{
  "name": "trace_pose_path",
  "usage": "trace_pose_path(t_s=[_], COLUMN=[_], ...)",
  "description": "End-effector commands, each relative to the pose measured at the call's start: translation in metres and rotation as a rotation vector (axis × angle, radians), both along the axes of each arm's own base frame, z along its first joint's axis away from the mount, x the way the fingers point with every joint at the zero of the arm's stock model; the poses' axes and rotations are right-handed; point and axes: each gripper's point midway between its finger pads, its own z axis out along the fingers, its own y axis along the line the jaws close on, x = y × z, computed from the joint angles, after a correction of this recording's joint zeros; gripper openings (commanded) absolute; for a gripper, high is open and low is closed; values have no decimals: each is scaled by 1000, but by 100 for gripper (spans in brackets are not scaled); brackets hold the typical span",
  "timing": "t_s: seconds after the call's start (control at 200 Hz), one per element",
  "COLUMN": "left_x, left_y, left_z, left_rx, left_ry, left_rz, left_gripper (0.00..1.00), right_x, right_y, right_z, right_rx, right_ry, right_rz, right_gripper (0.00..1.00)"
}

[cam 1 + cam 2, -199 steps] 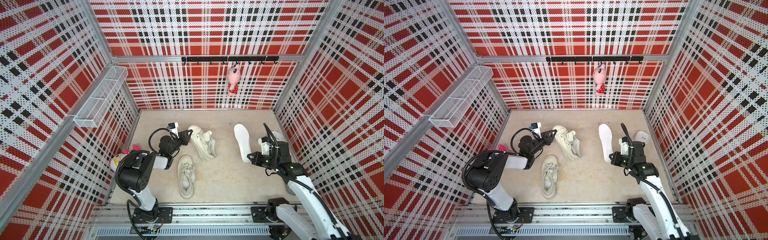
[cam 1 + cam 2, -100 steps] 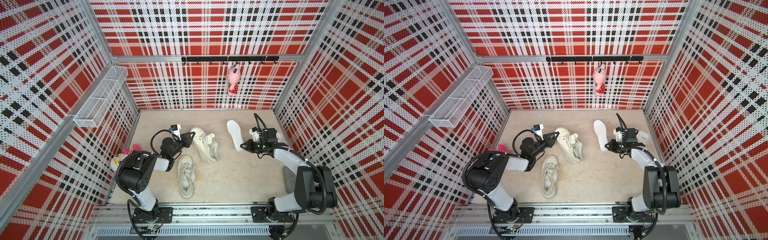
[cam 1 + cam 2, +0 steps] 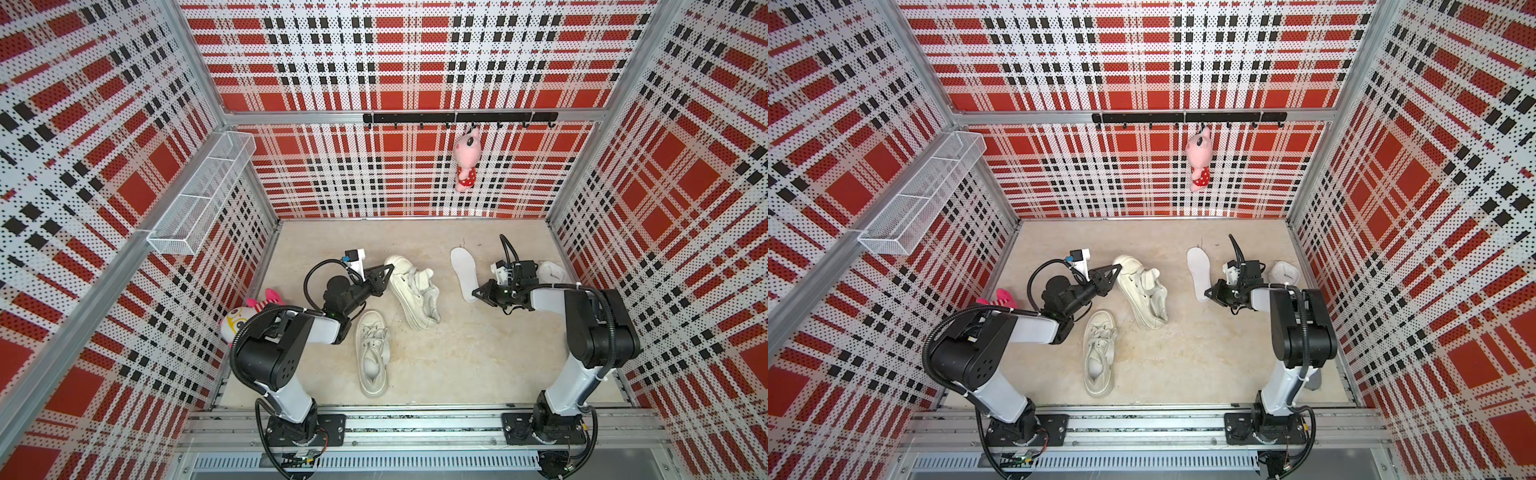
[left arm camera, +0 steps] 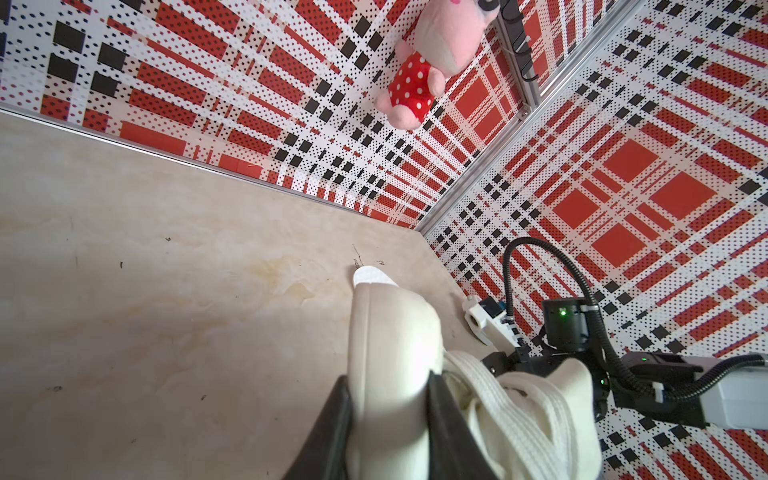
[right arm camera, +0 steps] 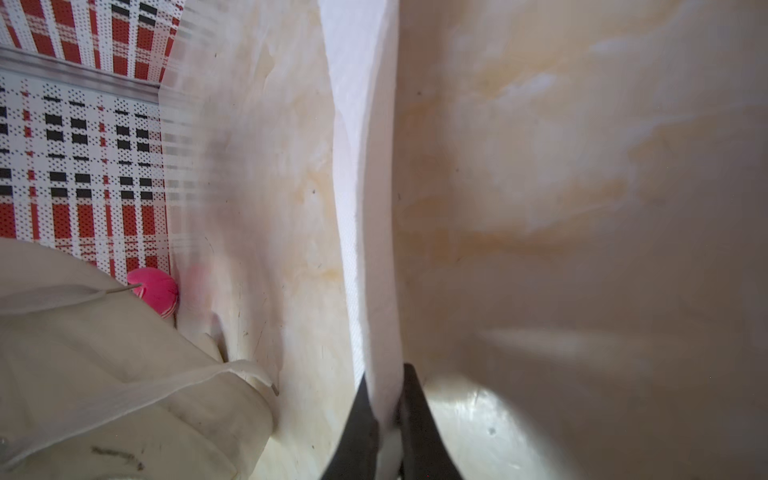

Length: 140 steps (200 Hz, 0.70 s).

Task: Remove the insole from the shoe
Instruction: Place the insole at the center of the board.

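Insole (image 3: 464, 272) lies on the floor (image 3: 457, 353), out of the shoe (image 3: 413, 291) — right gripper (image 3: 475, 293) seems to pinch its end, view's blurry; left gripper (image 3: 386, 274) clamps the shoe's tip — second shoe (image 3: 372, 353) sits just beside it.

The shoe (image 3: 413, 293), a cream, thick-soled lace-up, is held tilted above the beige tabletop (image 3: 478, 353). Its far end is clamped between the fingers of the left gripper (image 3: 388, 270). The insole (image 3: 462, 272), white, thin and foot-shaped, is laid flat outside the shoe, to its right and apart from it. It is stretched lengthwise toward the back wall, and its near end is pinched by the right gripper (image 3: 476, 292).
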Motion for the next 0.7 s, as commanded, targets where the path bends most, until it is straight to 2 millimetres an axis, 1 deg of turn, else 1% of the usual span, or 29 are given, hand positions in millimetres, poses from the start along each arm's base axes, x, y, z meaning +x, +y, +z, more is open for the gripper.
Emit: trace_pose_path(t_s=[0.0, 0.125, 0.18, 0.246, 0.336, 0.416, 0.486, 0.531, 0.601, 0.697], left_x=[-6, -6, -7, -7, -8, -8, -9, -8, -8, -8], left_y=[-3, -2, -2, -3, -4, -6, -8, -10, -15, -21], left_z=[30, 29, 29, 29, 30, 32, 32, 32, 31, 30], left_rx=[-27, -20, -18, -17, -14, -11, -8, -7, -6, -4], left_ry=[-94, -92, -91, -93, -95, -100, -102, -102, -102, -101], left_rz=[-11, -8, -9, -10, -13, -16, -22, -27, -38, -49], left_gripper=[9, 10, 10, 10, 10, 10, 10, 10, 10, 10], right_x=[8, 5, 3, 2, -2, -6, -10, -15, -22, -34], right_y=[-5, -11, -15, -20, -26, -35, -42, -42, -35, -8], right_z=[-1, -5, -6, -2, 10, 27, 48, 62, 87, 120], right_rx=[1, -25, -43, -72, -113, -165, -203, -218, -222, -227], right_ry=[-37, -32, -25, -29, -50, -88, -141, -173, -241, -347], right_rz=[-26, -45, -53, -63, -79, -113, -137, -134, -108, -40], right_gripper=[20, 32, 36, 41, 51, 58, 63, 65, 70, 76])
